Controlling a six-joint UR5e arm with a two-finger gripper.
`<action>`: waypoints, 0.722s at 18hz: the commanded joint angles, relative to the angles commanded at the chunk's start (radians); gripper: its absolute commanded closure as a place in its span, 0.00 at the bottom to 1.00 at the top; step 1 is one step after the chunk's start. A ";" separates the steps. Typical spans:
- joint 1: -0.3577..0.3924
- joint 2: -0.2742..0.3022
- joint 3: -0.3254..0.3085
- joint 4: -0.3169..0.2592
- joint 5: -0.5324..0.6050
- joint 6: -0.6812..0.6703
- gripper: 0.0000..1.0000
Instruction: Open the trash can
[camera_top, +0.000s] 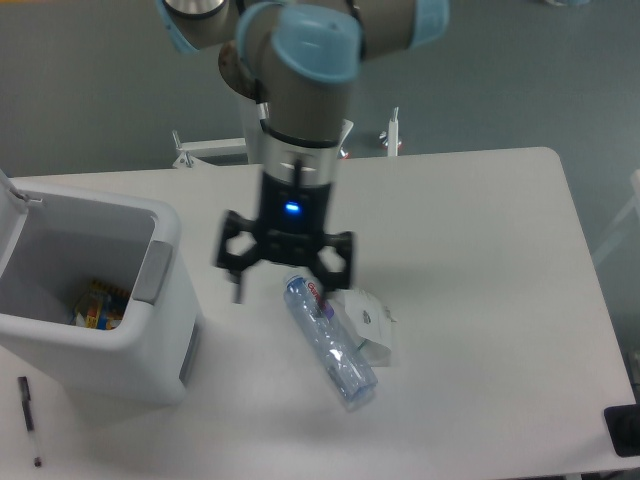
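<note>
Pincer (286, 283) spread wide, empty, hanging over worktop (470, 250). Trash can (95, 290) well to its left, lid up at far left edge, interior exposed, colourful packet (97, 304) inside; grey push-button tab (153, 272) on near rim. Task looks done.

Risks: plastic bottle (330, 342) lies just below-right of pincer, right finger near its cap end; any descent could knock or roll it into white box (367, 322) touching it. Leftward swing could strike can rim, jolt lid shut. Pen (29, 418) far left, clear of pincer.
</note>
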 joint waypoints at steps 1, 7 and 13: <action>0.029 -0.020 0.006 0.000 0.002 0.058 0.00; 0.120 -0.127 0.070 -0.014 0.087 0.301 0.00; 0.117 -0.135 0.069 -0.058 0.172 0.537 0.00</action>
